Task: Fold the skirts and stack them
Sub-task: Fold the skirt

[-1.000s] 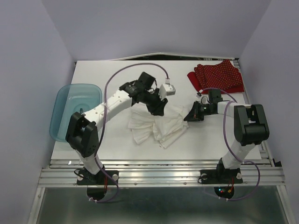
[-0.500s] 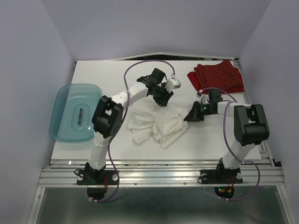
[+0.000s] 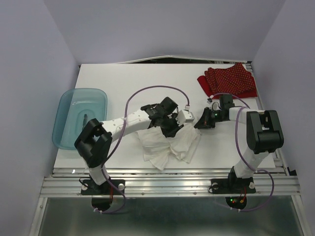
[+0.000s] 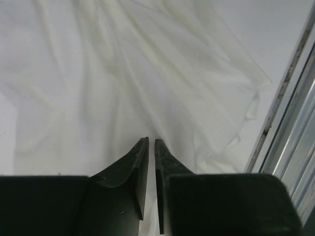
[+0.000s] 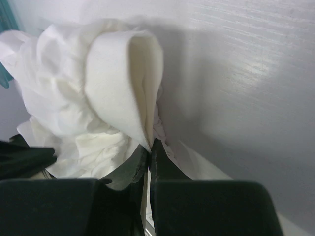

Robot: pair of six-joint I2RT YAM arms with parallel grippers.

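Observation:
The white skirt (image 3: 167, 145) lies crumpled in the middle of the table, near the front. My left gripper (image 3: 173, 129) sits low on its upper part. In the left wrist view its jaws (image 4: 151, 141) stand almost together, a thin slit between them filled with white cloth (image 4: 123, 73), and the folds run in toward the tips. My right gripper (image 3: 200, 123) is shut on the skirt's right edge. In the right wrist view a doubled flap of the white skirt (image 5: 118, 83) rises from its tips (image 5: 149, 146). The red polka-dot skirt (image 3: 229, 81) lies folded at the far right corner, apart from both grippers.
A translucent teal tub (image 3: 74, 123) hangs over the table's left edge with a small dark item (image 3: 84, 120) inside. The table's metal front rail (image 4: 285, 98) runs close to the white skirt's near side. Purple walls close in the white table (image 3: 123, 83).
My left gripper swung from the far side of the white skirt down onto it and its jaws narrowed. The skirt now spreads nearer the front edge. The right gripper stayed put.

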